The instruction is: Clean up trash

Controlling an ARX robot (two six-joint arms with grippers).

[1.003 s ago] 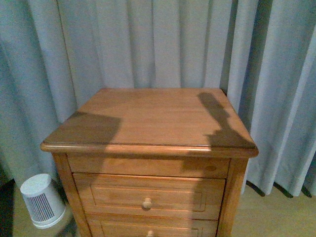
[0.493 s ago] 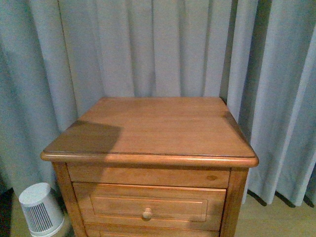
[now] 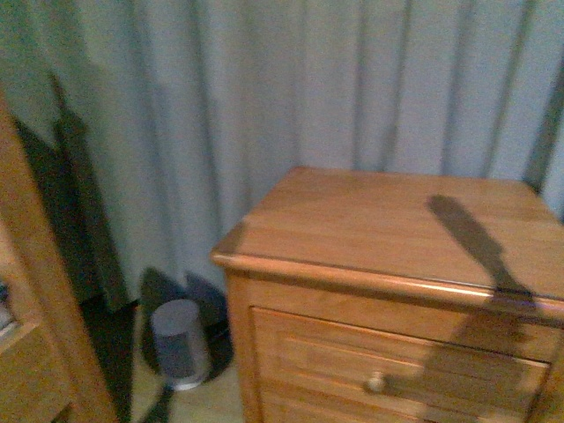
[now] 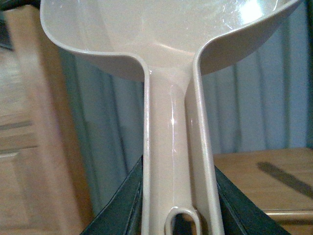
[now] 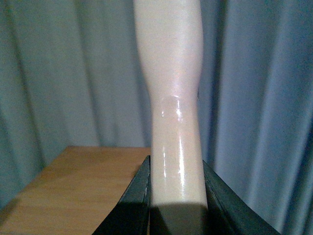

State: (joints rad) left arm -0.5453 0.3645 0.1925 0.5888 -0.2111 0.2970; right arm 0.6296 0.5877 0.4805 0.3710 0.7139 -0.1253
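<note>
My left gripper [image 4: 178,215] is shut on the handle of the beige plastic dustpan [image 4: 171,44], whose scoop fills the upper part of the left wrist view. My right gripper [image 5: 176,196] is shut on the beige brush handle [image 5: 171,73], which rises between the dark jaws in the right wrist view. Neither arm shows in the front view. The trash, a small white wad of paper, is not in view in any frame; the inside of the scoop cannot be seen.
A wooden nightstand [image 3: 397,229] with a knobbed drawer [image 3: 376,382] stands at the right, with an arm's shadow on it. Grey curtains [image 3: 264,106] hang behind. A small white cylindrical appliance [image 3: 181,344] stands on the floor. Another wooden cabinet's edge [image 3: 35,291] is at the left.
The front view has swung to the left: the nightstand has shifted right, a second wooden cabinet has come into view at the left, and a long shadow lies across the nightstand top.
</note>
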